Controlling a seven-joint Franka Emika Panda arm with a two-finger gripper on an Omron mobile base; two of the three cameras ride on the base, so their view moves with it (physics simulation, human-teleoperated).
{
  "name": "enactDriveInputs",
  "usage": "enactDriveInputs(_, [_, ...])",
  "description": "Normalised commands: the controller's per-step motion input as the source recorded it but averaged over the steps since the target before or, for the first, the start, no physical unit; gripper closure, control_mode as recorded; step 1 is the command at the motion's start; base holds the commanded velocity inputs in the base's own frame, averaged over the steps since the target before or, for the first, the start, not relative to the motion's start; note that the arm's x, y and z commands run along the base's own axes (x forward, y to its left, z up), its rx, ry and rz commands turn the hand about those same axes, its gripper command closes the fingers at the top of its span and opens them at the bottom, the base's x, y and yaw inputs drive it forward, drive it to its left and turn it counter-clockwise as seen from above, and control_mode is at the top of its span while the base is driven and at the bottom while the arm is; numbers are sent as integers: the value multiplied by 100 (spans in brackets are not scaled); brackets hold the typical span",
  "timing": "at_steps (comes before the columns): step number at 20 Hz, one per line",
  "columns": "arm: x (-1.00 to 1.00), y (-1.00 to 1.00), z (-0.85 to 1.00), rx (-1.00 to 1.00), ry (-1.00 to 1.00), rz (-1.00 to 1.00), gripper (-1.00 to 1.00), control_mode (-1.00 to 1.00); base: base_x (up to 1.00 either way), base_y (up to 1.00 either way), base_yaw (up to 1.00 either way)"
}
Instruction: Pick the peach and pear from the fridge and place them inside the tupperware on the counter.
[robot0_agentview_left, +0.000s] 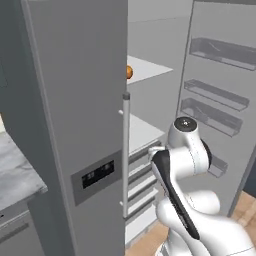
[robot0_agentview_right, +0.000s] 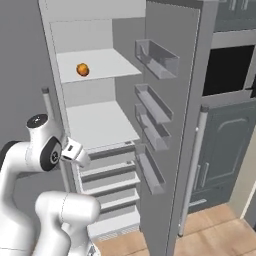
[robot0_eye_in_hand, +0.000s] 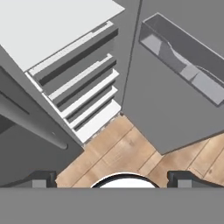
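place: kitchen | cues: open fridge (robot0_agentview_right: 170, 100), marbled counter (robot0_agentview_left: 15, 175), wood floor (robot0_eye_in_hand: 131, 148)

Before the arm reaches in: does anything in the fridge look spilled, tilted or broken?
Nothing stands out. The fridge door is open, its shelves and door bins look level and intact, and one orange fruit sits upright on the upper shelf.

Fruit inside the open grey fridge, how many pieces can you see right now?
1: a small round orange-red fruit on the upper white shelf of the fridge. Another fruit may be hidden from these views.
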Motion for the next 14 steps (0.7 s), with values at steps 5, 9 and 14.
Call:
enactDriveInputs(5, [0,0,0,0,0,0,-100,100,56,-7,27])
enactDriveInputs(9, [0,0,0,0,0,0,-100,100,55,-23,47])
enactDriveInputs(14, [0,0,0,0,0,0,-100,100,37,-24,51])
